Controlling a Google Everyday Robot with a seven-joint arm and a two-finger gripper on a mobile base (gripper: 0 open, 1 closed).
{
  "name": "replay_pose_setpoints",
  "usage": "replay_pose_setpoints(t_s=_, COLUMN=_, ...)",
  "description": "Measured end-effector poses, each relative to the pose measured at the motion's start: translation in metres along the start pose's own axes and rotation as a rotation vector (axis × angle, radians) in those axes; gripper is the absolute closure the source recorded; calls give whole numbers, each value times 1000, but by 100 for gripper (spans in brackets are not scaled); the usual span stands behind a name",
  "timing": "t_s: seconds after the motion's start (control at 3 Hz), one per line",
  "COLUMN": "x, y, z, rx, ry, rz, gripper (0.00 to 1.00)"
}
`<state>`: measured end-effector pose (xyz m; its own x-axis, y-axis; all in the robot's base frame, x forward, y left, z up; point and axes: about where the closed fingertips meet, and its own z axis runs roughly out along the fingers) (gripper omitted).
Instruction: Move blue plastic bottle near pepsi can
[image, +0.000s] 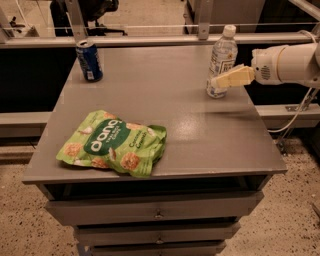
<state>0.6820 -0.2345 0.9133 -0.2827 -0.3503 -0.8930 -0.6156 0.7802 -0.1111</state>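
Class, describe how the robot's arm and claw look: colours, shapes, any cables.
The arm, at the right edge, is white, a smooth rounded cylinder. The claw at its end, beside the bottle, is pale cream and wedge-shaped. A thin pale cable loops below the arm.

A green snack bag (112, 145) lies near-left on the grey table (200, 135); my end effector (220, 81) hovers above the table's far-right part.

Grey drawer cabinet (150, 210), speckled floor (295, 225)
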Motion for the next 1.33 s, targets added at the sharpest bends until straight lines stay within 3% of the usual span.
replay_pose_setpoints(t_s=0.33, x=-4, y=-3, z=14, rx=4, ry=-69, rz=51, gripper=0)
replay_pose_setpoints(t_s=0.67, x=-3, y=-1, z=28, rx=7, ry=-136, rz=111, gripper=9)
replay_pose_setpoints(t_s=1.33, x=-6, y=4, z=43, rx=42, ry=-260, rz=180, gripper=54)
